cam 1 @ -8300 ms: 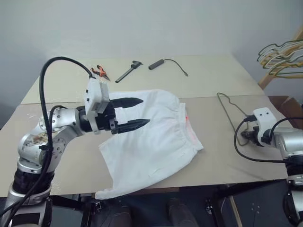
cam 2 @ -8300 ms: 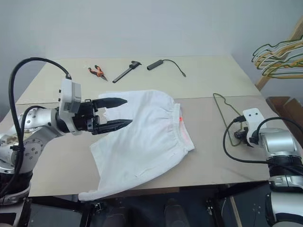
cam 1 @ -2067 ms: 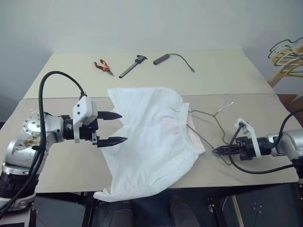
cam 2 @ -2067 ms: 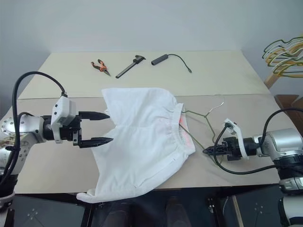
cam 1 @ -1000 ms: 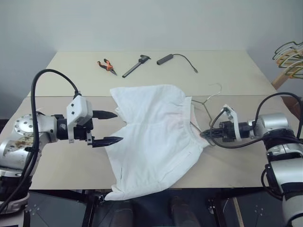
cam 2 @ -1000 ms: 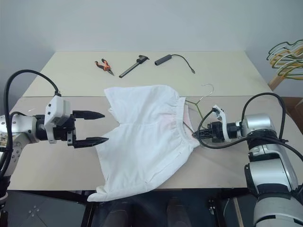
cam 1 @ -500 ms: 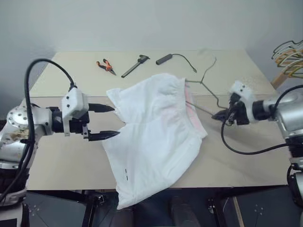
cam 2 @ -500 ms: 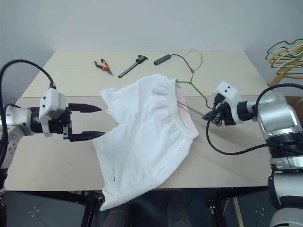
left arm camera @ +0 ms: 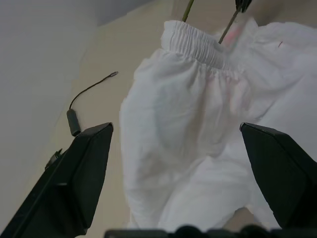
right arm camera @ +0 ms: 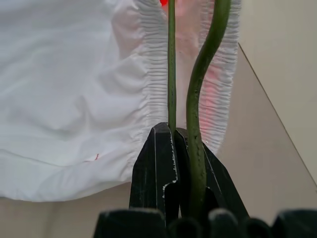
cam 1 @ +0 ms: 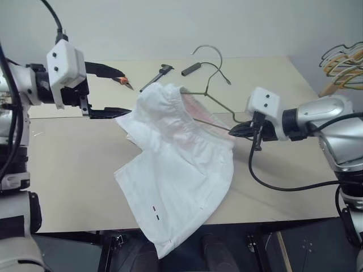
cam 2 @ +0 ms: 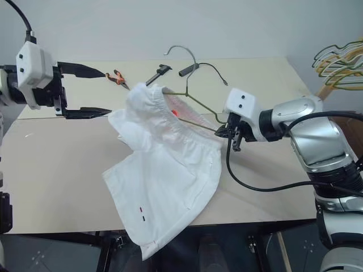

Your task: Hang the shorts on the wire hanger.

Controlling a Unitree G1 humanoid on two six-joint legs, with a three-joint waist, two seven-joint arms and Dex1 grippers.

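The white shorts (cam 1: 181,170) hang by their waistband from the wire hanger (right arm camera: 171,74), pinkish-red lining showing. Their lower part lies on the table (cam 1: 68,170) and one leg with two tiny marks droops over the front edge. My right gripper (cam 1: 233,130) is shut on the hanger's lower corner and holds it raised above the table, hook (cam 2: 194,61) pointing up. My left gripper (cam 1: 123,92) is open and empty, raised at the left, its fingertips just beside the shorts' left side; seen from the left wrist, the lifted waistband (left arm camera: 193,44) lies ahead between the fingers (left arm camera: 84,173).
Orange-handled pliers (cam 1: 123,82), a black hand tool (cam 1: 156,79) and a short black cable piece (cam 1: 191,68) lie at the table's far side behind the shorts. A bunch of yellowish and grey hangers (cam 1: 343,62) hangs off the table's far right.
My right gripper has lifted and rolled the hanger upright, pulling the waistband up off the table. My left gripper has risen and stayed open. The shorts' leg now droops further over the front edge.
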